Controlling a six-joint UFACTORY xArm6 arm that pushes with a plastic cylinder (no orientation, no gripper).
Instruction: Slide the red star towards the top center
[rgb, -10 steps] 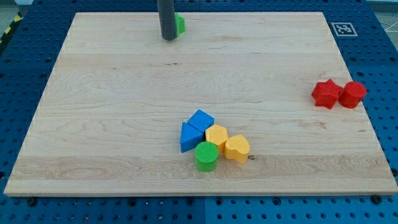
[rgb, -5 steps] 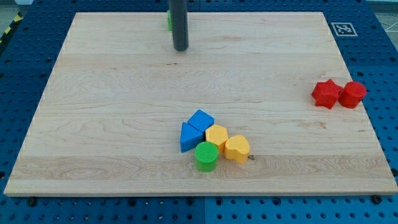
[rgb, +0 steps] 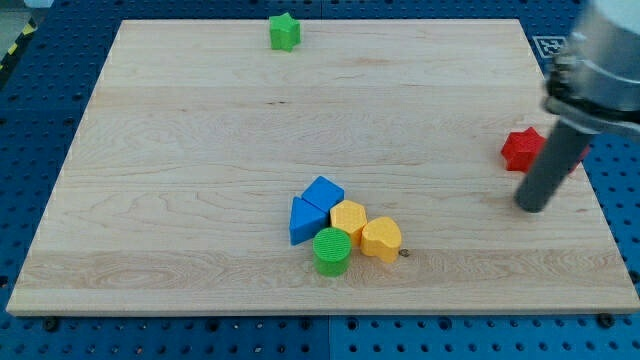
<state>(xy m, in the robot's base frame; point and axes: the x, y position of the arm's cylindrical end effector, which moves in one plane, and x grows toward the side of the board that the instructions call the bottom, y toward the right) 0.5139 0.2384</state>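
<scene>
The red star (rgb: 521, 149) lies near the board's right edge, at mid height. My rod comes down from the view's upper right and its tip (rgb: 532, 207) rests on the board just below and slightly right of the red star, apart from it. The rod hides most of the red cylinder that sits right of the star. A green star (rgb: 284, 31) lies at the top center of the board.
A cluster sits at the bottom center: a blue cube (rgb: 323, 192), a blue triangle (rgb: 303, 220), a yellow hexagon (rgb: 348, 218), a yellow heart (rgb: 381, 238) and a green cylinder (rgb: 331, 251). The wooden board (rgb: 180, 170) ends close to the red star on the right.
My tip has moved from the top center beside the green star across to the right side, just below the red star. The green star has moved slightly towards the board's far edge; the other blocks have not moved.
</scene>
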